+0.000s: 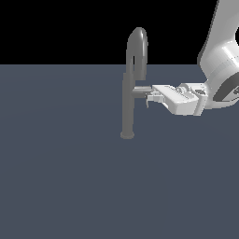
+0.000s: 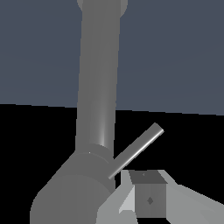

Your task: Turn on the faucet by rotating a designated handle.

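One arm only, so one contact point to be judged. Nearest in the wrist view: a finger pad (image 2: 149, 199) is seen close up, w/ the thin handle rod (image 2: 138, 149) passing just beside it, slanting away from the faucet (image 2: 98, 87) body. Contact vs. small gap can't be settled there. Only one finger is clearly shown, so jaw spacing can't be read from that cam.

Ext. view: gripper (image 1: 150, 96) is brought in from the exterior view's right, wrist roughly horizontal, tips level w/ the short side stub, i.e. the handle (image 1: 142, 90), approx. mid-height on the upright pipe. Tips are merged w/ the stub end at this res; whether the fingers are spread, closed or clamped on it can't be told. No guess made.

Placement rationale, as judged: a side approach at handle height is presumably chosen so a sideways push or pull can be applied near the rod's free end, where leverage about the pipe axis is greatest. Fingers kept off the pipe itself, likely to avoid jamming.

Further back: faucet stands upright on the flat grey floor (image 1: 60, 177), base planted, spout arched over the top. Handle angle relative to any on/off ref. isn't marked, so it can't be determined whether it is turned already or not. Bkgd is black, nothing else seen.
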{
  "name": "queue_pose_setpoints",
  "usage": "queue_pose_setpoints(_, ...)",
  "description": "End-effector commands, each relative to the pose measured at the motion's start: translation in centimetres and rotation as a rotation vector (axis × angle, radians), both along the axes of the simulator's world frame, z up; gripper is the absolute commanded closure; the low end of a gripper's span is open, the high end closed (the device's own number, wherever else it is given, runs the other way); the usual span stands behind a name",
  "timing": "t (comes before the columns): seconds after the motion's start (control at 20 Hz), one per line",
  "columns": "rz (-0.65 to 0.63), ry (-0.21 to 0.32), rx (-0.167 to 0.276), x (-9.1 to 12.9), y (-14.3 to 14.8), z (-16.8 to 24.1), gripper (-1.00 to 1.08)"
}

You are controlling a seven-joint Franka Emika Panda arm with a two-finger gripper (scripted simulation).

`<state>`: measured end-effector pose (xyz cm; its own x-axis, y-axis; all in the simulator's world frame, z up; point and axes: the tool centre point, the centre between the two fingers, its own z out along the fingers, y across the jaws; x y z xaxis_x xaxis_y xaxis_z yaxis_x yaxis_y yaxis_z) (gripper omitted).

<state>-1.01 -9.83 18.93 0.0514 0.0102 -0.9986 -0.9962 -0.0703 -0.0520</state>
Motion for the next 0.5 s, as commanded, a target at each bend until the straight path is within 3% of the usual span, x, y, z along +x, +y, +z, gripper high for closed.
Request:
queue_pose_setpoints(0.0,-0.013,0.02,-0.007,0.8,0.3,-2.1,1.08)
queue_pose_setpoints(0.45,-0.022,0.053,-0.01,1.9,0.3,-5.3,1.08)
